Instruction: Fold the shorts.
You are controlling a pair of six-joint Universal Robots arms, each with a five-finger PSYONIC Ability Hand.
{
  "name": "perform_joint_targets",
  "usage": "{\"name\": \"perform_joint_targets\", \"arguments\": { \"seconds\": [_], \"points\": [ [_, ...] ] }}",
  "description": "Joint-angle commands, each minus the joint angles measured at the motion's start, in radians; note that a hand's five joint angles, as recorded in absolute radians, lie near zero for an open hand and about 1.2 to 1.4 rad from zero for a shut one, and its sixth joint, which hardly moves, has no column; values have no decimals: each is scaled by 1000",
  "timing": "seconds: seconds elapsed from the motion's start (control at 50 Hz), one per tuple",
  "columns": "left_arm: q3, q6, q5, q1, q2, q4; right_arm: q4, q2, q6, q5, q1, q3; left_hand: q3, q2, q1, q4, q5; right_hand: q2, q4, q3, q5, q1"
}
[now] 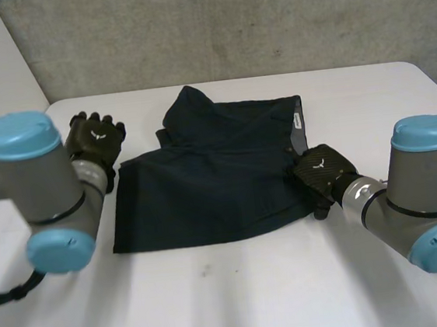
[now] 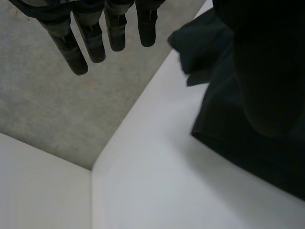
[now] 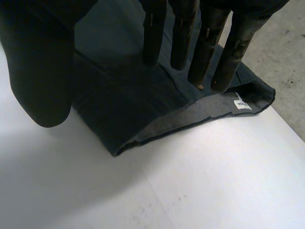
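Folding step: shorts (image 1: pixel 212 172) lie mid desk (image 1: pixel 255 292) and seem partly folded.
Left hand (image 1: pixel 95 141): fingers straight, empty, left of shorts.
Right hand (image 1: pixel 322 170): fingers spread above their right edge.
Next: probably pinch that edge, fold to the far side with both hands.

Dark matt cloth in the shorts (image 1: pixel 212 180), fine-woven and smooth, with soft creases; paler grey on the turned-out inner face at the waistband, with 1 small white label (image 3: pixel 242 104). Smooth white table (image 1: pixel 241 302), matt with a faint sheen and a few small marks. Rough, speckled grey concrete on the wall (image 1: pixel 227 22). Black hard shell on the left hand (image 1: pixel 95 141) and right hand (image 1: pixel 322 170), dull on the fingers. Smooth grey casing on the left arm (image 1: pixel 45 185) and right arm (image 1: pixel 417 189), with slightly glossy light-blue caps (image 1: pixel 16 135).
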Motion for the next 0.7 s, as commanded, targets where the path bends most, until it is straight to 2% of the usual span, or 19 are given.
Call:
{"name": "perform_joint_targets", "arguments": {
  "seconds": [0.02,0.12,0.14,0.22,0.38,0.58,0.68,0.7],
  "points": [
    [-265,-63,133,2,162,0,4,13,75,-1,1,-33,69,77,79,75,63,106,101,103,126,176],
    [-352,-66,179,6,169,2,5,39,74,2,2,-48,86,95,96,92,81,264,259,260,284,334],
    [-363,-66,179,9,167,2,5,47,74,4,2,-55,98,106,108,104,92,474,468,470,494,544],
    [-403,-66,190,32,161,2,10,53,78,10,1,-74,107,115,117,113,101,914,909,911,934,984],
    [-402,-65,187,42,104,14,14,27,88,11,-7,-59,133,141,143,139,128,915,910,912,935,986],
    [-313,-52,177,50,-20,65,14,-19,89,10,-7,-22,297,306,307,304,292,915,910,912,935,986],
    [-280,-55,177,53,-52,65,14,-27,89,11,-5,-17,614,622,624,620,609,915,910,912,935,986],
    [-274,-61,180,56,-52,65,14,-28,89,11,-5,-16,734,742,744,740,728,915,910,912,935,986]
  ]
}}
